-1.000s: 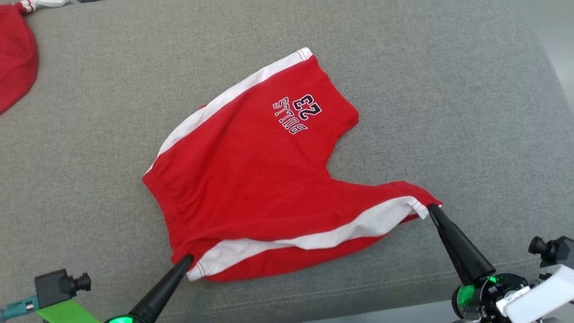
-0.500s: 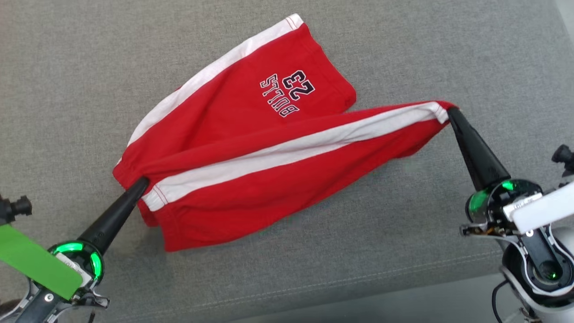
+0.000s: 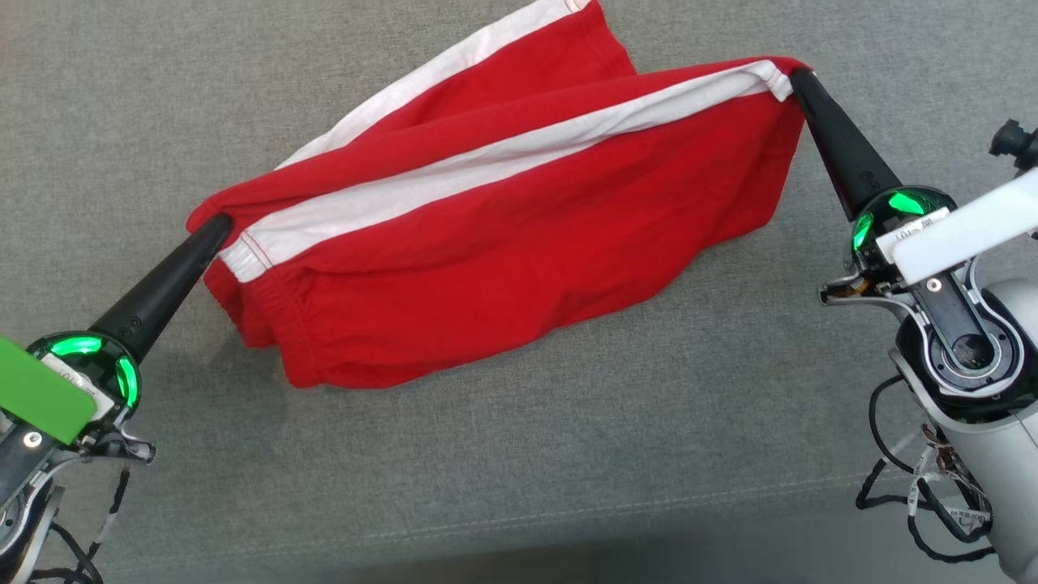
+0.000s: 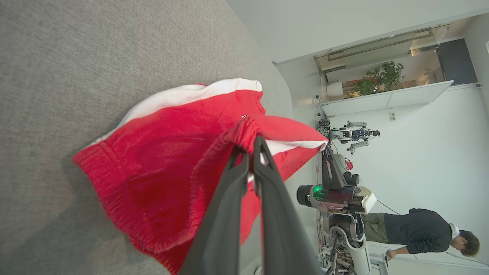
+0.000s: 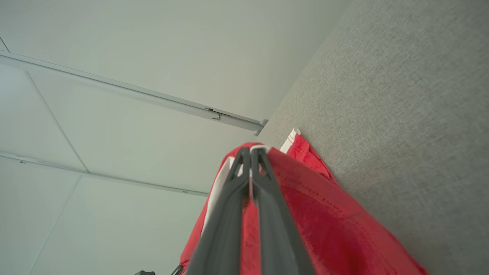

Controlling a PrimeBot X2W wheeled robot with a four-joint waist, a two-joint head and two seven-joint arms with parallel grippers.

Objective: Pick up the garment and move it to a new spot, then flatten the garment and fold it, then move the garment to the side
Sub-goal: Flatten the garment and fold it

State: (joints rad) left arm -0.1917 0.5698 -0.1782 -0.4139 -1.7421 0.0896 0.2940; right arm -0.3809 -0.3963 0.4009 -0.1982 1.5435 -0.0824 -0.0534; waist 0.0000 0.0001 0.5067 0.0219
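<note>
You've swung the held edge of the garment (image 3: 503,243) farther over; left pincer (image 3: 216,229) and right pincer (image 3: 795,75), both clamped on it, stretch its long axis between them.

Robotics lab: another robot (image 4: 353,133) by white wall (image 4: 420,126), potted plant (image 4: 378,76), person (image 4: 416,229).

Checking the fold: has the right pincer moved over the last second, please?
Yes; the right pincer moved forward, away from the cushion seam.

Left tool (image 3: 219,223) clamped, right tool (image 3: 794,74) clamped, held wide apart
</note>
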